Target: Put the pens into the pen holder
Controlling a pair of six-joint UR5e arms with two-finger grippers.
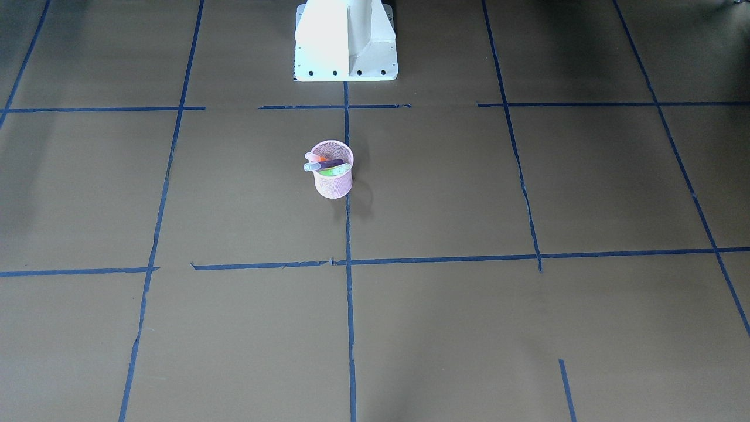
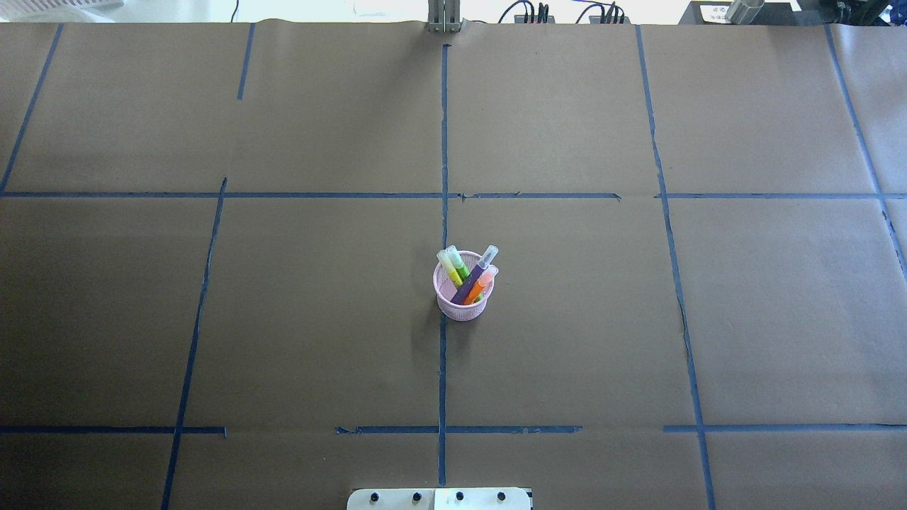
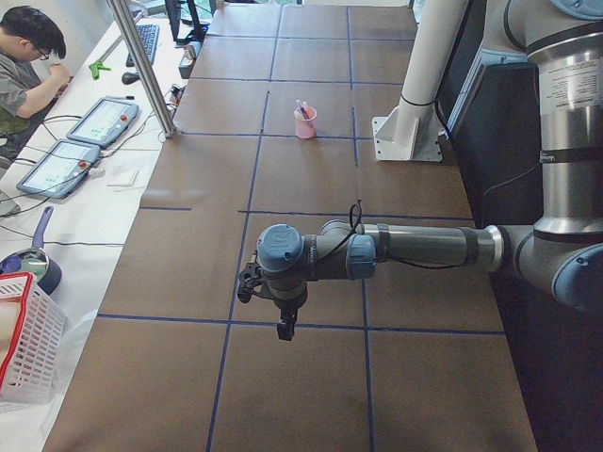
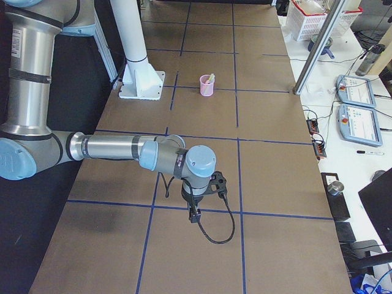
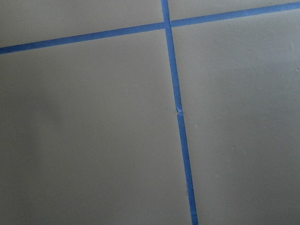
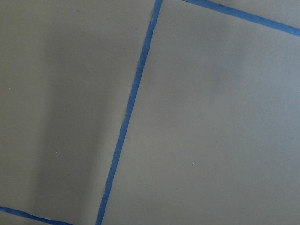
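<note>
Looking at a small round pink wire-mesh pen holder (image 2: 462,309), upright mid-table on the centre blue tape line (image 2: 443,142). Holds four slim markers: purple pen (image 2: 473,282), orange pen (image 2: 485,284), bright green pen (image 2: 460,268), yellow pen, leaning, pale caps poking over the rim. Well apart from it: left gripper (image 3: 283,330) and right gripper (image 4: 195,215), hanging over brown paper (image 2: 283,319). Can't tell the jaw state on either.

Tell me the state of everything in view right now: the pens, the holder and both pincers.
pen holder: upright on the table, pens inside.
purple pen: in the holder, leaning, cap end up.
orange pen: in the holder, leaning, cap end up.
green pen: in the holder, leaning, cap end up.
yellow pen: in the holder, leaning, cap end up.
left pincer: pointing down over the table, away from the holder; open or shut unclear.
right pincer: likewise.
</note>
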